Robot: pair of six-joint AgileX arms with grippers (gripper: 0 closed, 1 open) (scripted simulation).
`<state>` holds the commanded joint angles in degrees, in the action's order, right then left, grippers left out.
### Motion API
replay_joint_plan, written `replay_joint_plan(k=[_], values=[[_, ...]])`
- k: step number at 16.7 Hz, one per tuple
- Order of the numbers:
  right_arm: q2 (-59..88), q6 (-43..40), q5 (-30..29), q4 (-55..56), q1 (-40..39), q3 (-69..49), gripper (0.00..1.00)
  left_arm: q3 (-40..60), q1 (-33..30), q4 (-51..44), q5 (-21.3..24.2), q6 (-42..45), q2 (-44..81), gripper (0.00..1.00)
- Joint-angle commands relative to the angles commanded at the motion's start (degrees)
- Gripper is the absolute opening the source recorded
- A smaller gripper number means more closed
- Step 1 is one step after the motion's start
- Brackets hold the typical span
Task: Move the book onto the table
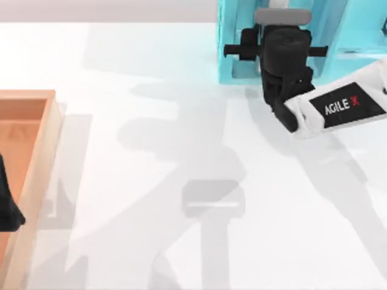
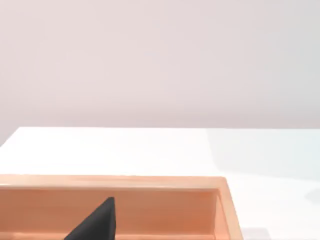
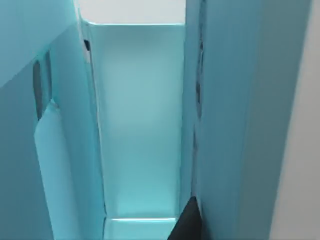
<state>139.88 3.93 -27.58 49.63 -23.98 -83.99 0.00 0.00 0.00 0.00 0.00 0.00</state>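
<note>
A plain white surface (image 1: 181, 241) fills most of my top view, crossed by soft grey shadows. At the left edge of the frame an orange-brown wooden tray (image 1: 42, 151) with a raised rim rests directly on it. At the upper right of the frame stands a turquoise compartmented shelf (image 1: 233, 48), its base meeting the white top.

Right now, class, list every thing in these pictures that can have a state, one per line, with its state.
Right end effector: reached into the turquoise shelf at the table's far edge.
Left end effector: parked over the wooden tray at the table's left.
Turquoise shelf: upright; the compartment in the right wrist view looks vacant.
Wooden tray: flat on the table.
Table: white, bearing tray and shelf.
</note>
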Motion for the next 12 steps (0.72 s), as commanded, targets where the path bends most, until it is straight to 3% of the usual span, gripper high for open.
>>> replay_joint_plan(k=[12], values=[[-44.0,2.3,-11.3,-21.3,-11.5,22.2,0.0,0.0,0.0,0.0,0.0,0.0,0.0,1.0]])
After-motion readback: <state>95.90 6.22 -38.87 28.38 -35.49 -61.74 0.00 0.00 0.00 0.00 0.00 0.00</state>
